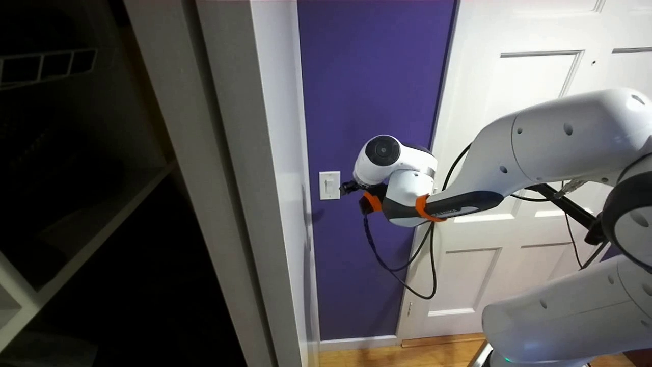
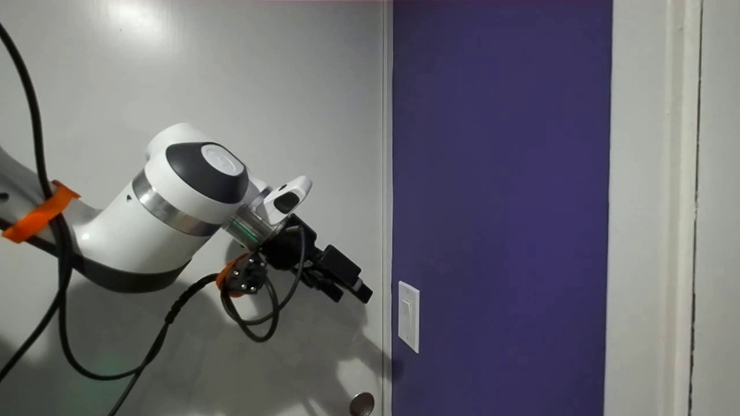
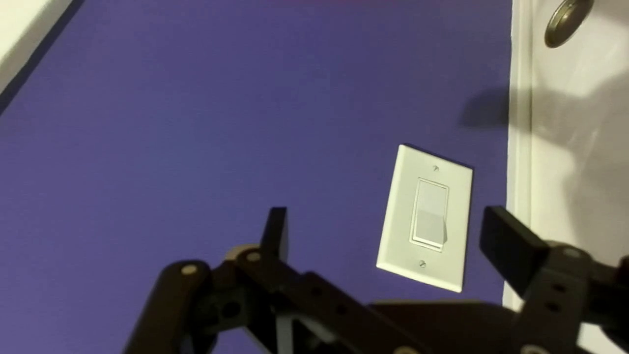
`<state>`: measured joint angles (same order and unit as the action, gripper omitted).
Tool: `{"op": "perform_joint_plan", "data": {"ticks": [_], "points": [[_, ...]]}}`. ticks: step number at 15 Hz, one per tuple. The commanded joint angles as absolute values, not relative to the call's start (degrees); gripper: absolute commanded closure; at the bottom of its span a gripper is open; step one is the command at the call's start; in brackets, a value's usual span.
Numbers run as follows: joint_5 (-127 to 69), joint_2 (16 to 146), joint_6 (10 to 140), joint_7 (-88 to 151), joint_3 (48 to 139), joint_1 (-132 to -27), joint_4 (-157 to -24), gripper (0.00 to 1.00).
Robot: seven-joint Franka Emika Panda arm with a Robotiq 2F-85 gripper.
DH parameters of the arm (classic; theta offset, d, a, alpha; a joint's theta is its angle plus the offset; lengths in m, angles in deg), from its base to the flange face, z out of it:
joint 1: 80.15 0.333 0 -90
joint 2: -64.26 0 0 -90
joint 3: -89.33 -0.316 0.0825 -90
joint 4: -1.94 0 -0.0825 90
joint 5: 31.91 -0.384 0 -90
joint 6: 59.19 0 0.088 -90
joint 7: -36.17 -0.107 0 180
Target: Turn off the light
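The light's switch is a small white rectangular plate [image 1: 329,185] on the purple wall, and it also shows in an exterior view [image 2: 408,329] and in the wrist view [image 3: 403,236]. Its white rocker [image 3: 430,214] stands out at its lower end in the wrist picture. No lamp is in view. My black gripper [image 3: 388,221] is open and empty, with the plate seen between its fingers, nearer the right one. In an exterior view the gripper [image 2: 351,293] is in front of and slightly above the plate, apart from it. The gripper tip [image 1: 349,187] also shows beside the plate.
A white door or panel [image 2: 324,144] with a round metal knob [image 2: 362,404] stands close beside the switch. A white panelled door [image 1: 540,76] is behind the arm. Black cables [image 1: 433,265] hang from the wrist. A dark shelf [image 1: 102,214] is to the side.
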<state>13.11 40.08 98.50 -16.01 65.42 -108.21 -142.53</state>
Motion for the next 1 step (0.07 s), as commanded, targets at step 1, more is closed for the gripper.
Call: {"op": "perform_joint_plan", "data": {"ticks": [1], "points": [[13.1,40.1,98.5,-16.0,65.4,-108.2,-142.5,0.0]]}}
